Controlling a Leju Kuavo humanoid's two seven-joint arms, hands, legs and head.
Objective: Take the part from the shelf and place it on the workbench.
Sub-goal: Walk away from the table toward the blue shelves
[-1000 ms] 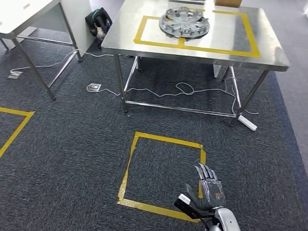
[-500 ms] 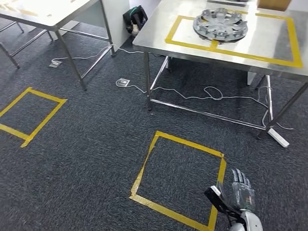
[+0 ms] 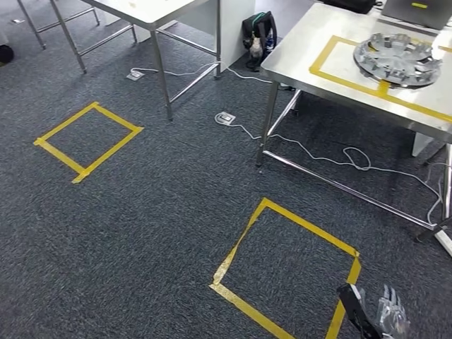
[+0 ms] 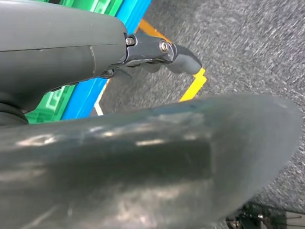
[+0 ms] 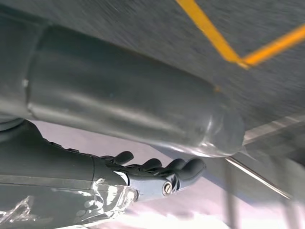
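Dark carpet (image 3: 133, 233) carries yellow tape squares (image 3: 287, 272); at two o'clock, wheel cover (image 3: 398, 59) lies on steel table (image 3: 299, 60). Right hand (image 3: 392, 319) empty, fingers spread; left hand (image 4: 107, 52) unclear.

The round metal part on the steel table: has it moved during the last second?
No. The round metal part still overlaps the same yellow tape junction on the steel table; the camera turned.

Head view: even, bright overhead light; soft shadows lie beneath the steel workbench (image 3: 299, 60), whose top carries a pale sheen. The white table (image 3: 155, 8) is overexposed. Carpet (image 3: 159, 212) texture is sharp. The right wrist view is motion-blurred, with close surfaces out of focus and streaked highlights.
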